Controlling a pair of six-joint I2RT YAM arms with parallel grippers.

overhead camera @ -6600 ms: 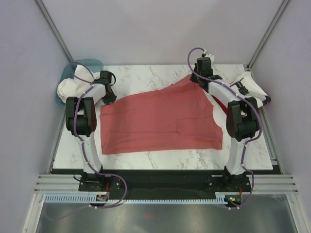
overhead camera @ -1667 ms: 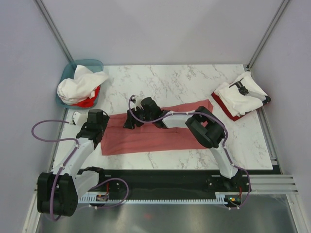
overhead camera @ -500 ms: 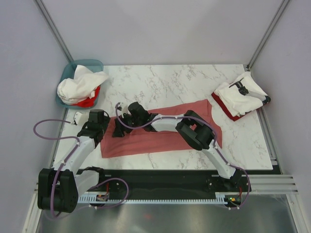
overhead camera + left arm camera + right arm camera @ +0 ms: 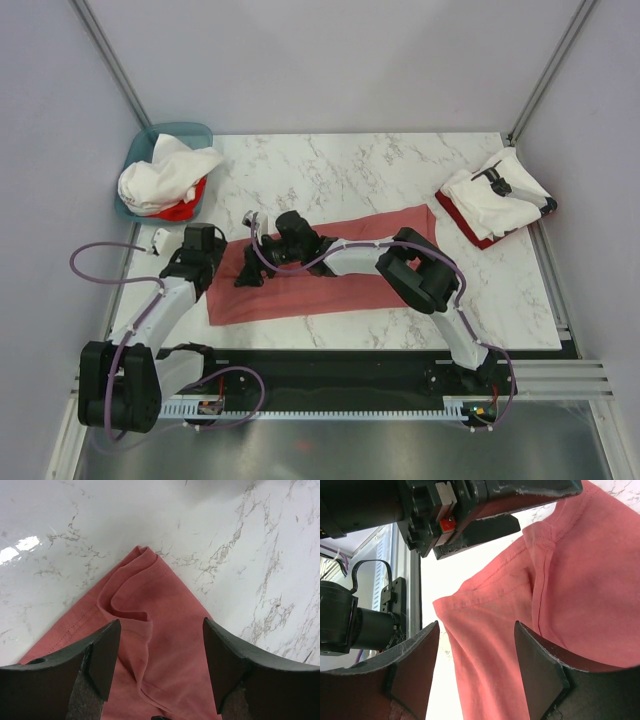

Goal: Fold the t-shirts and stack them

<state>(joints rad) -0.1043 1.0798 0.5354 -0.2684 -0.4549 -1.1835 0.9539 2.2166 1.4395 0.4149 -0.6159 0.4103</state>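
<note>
Top view with both wrist views. The salmon-red t-shirt [image 4: 300, 290], spread wide a few seconds earlier, now lies folded into a long narrow band across the middle of the marble table [image 4: 350, 170]. The left gripper [image 4: 161, 625] stands over the band's left end with its jaws apart, holding nothing. The right gripper [image 4: 476, 627], reaching across to the same end, is likewise open and empty and has shifted slightly right. The lengthwise fold appears complete. Crosswise folds remain, then transfer to the folded stack [image 4: 495, 200] at far right. Further t-shirts [image 4: 165, 175] wait in the teal basket [image 4: 190, 132] at far left.
</note>
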